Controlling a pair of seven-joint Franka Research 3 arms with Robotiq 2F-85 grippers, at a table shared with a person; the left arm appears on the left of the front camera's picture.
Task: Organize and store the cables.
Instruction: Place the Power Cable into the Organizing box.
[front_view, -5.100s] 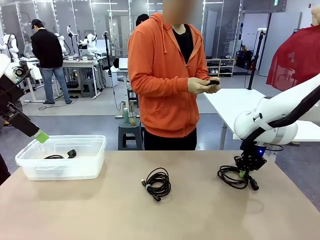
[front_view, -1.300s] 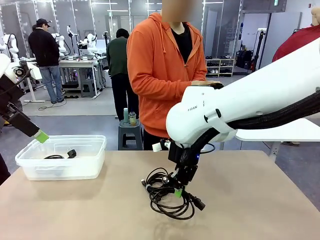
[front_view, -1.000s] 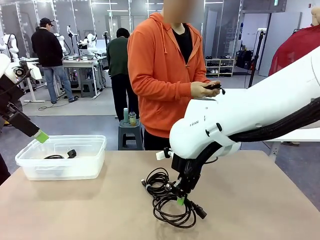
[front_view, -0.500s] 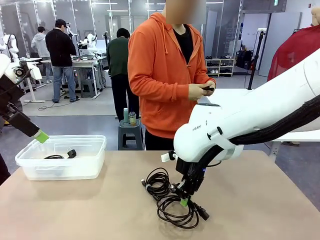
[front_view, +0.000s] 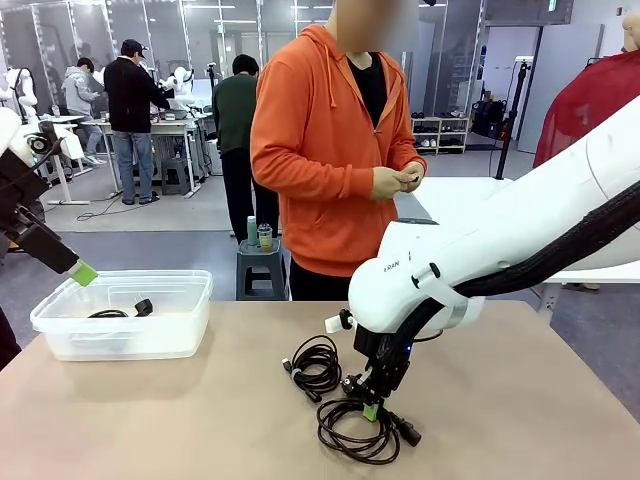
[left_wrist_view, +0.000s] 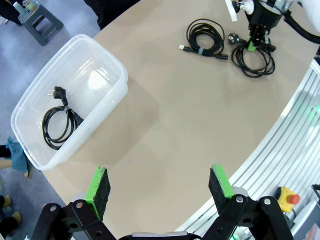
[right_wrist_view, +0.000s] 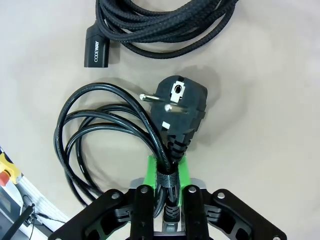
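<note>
Pwr cord (right_wrist_view: 155, 140), coiled, lying on table (left_wrist_view: 190, 140) near mid, plug (right_wrist_view: 181, 107) flat beside it. Its tied part is flanked by right gripper (right_wrist_view: 167, 172) pads; squeezed or just loose can't be told. "CODEWAY" read on connector (right_wrist_view: 96, 50) of braided cable (right_wrist_view: 150, 27) just beyond. 3rd cable (left_wrist_view: 66, 107) seen in clear bin (left_wrist_view: 117, 75), left gripper (left_wrist_view: 160, 184) held wide apart above it. Cables counted: 3. Person (front_view: 330, 150) stood at far side.

A tan counter (front_view: 150, 420) spans the lower frame. At its left edge sits a clear plastic tub (front_view: 60, 335). Behind the counter, at top centre, stands a person in an orange hoodie (front_view: 320, 170). A grey stool (front_view: 262, 268) carrying a cup (front_view: 265, 237) is beside them, and a white table (front_view: 460, 200) lies at right.
</note>
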